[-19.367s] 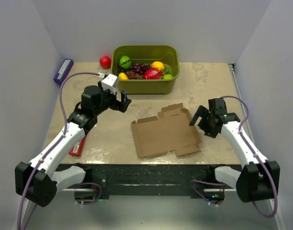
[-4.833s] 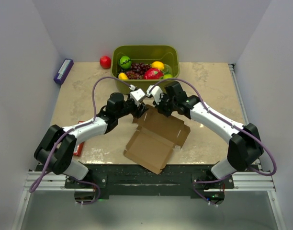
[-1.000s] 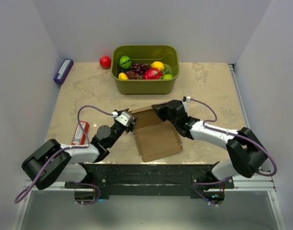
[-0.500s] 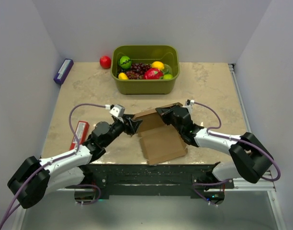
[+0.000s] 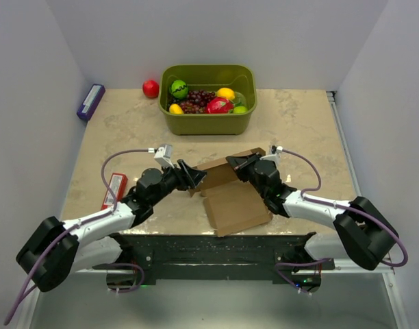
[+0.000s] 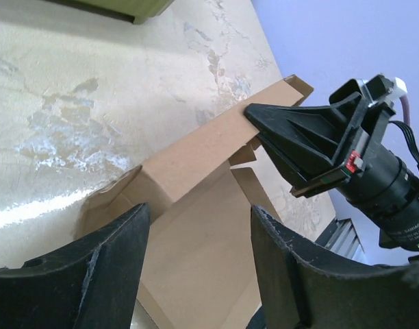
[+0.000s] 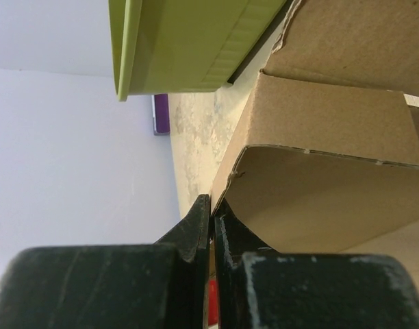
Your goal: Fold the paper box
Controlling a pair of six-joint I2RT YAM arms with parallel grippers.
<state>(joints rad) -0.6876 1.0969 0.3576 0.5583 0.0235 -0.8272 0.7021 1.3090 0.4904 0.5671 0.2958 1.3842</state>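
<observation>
Now the right gripper [image 5: 234,162], jaws together, steadies a raised wall of the paper box [image 5: 235,200], whose corner the left gripper [image 5: 194,177], jaws apart, probably must press next.

The plain brown paper box [image 5: 235,204] is seen partly folded near the front edge of the table [image 5: 305,123], its base laid flat and one long wall raised.

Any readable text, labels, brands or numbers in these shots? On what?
No readable text.
Cardboard box: plain, unprinted.
Red pack: too small to read.
Purple box: too small to read.
Red tag on the right arm: blurred, unreadable.
</observation>
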